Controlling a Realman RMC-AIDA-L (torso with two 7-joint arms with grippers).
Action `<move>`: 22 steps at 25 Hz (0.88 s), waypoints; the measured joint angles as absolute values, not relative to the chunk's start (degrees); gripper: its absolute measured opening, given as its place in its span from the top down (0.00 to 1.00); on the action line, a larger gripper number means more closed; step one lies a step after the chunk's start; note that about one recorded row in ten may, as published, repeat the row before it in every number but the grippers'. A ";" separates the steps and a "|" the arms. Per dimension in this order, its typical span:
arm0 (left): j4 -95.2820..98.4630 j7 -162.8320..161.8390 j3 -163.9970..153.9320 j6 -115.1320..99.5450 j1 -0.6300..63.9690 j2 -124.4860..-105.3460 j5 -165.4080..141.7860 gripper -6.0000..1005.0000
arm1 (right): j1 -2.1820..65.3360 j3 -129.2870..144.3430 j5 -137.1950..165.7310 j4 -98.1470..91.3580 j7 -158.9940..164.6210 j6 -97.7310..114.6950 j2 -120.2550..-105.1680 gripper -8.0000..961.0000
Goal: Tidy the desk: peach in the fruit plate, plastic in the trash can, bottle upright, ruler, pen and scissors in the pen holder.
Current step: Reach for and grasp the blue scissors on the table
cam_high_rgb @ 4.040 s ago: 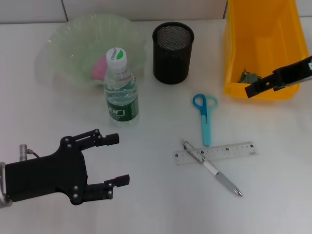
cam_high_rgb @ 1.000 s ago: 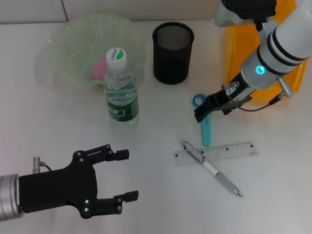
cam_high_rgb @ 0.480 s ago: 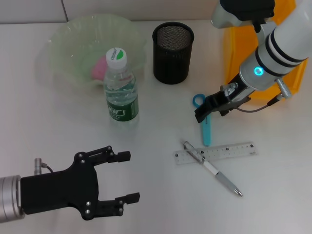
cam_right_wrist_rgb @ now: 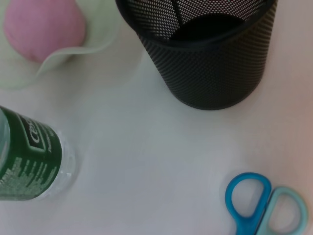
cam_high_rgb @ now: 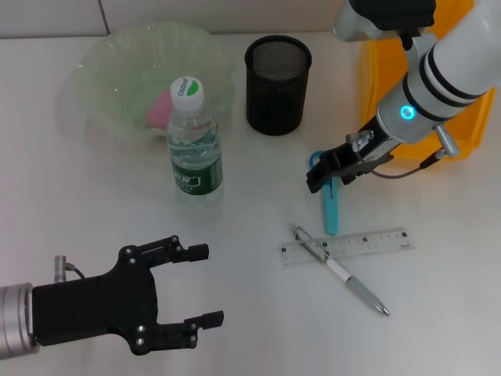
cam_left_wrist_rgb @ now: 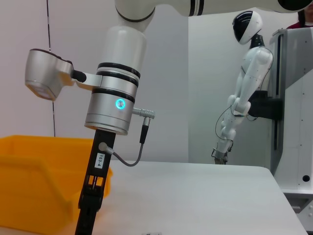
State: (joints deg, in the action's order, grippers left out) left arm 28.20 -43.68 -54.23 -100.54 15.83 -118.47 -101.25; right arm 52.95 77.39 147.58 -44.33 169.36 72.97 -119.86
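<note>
Blue scissors (cam_high_rgb: 331, 205) lie on the white desk, handles toward the black mesh pen holder (cam_high_rgb: 278, 75). My right gripper (cam_high_rgb: 319, 177) hovers just over the handles, which also show in the right wrist view (cam_right_wrist_rgb: 264, 203). A clear ruler (cam_high_rgb: 348, 244) lies below the scissors, with a silver pen (cam_high_rgb: 344, 276) across it. The bottle (cam_high_rgb: 194, 141) stands upright. The pink peach (cam_high_rgb: 160, 110) sits in the green fruit plate (cam_high_rgb: 109, 63). My left gripper (cam_high_rgb: 205, 284) is open and empty at the front left. The plastic is hidden.
The yellow trash can (cam_high_rgb: 374, 94) stands at the back right, partly behind my right arm. The pen holder (cam_right_wrist_rgb: 210, 54) looks empty from the right wrist view. The left wrist view shows the right arm (cam_left_wrist_rgb: 115, 98) and another robot (cam_left_wrist_rgb: 242, 93) beyond the desk.
My right gripper came from over the trash can down to the scissors, and in the last second shifted slightly left over the handles. The left gripper has barely moved.
</note>
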 joint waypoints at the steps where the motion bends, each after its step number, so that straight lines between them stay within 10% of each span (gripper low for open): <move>1: 28.17 -43.68 -54.23 -100.54 15.82 -118.47 -101.25 0.21 | 53.21 77.41 147.55 -43.91 169.36 72.89 -119.87 0.38; 22: 28.12 -43.60 -54.22 -100.47 16.00 -118.48 -101.25 0.21 | 54.25 78.12 147.47 -41.39 169.35 72.29 -119.86 0.47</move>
State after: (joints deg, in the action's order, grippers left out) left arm 28.12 -43.60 -54.22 -100.47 16.00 -118.48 -101.25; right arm 54.25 78.12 147.47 -41.39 169.36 72.29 -119.86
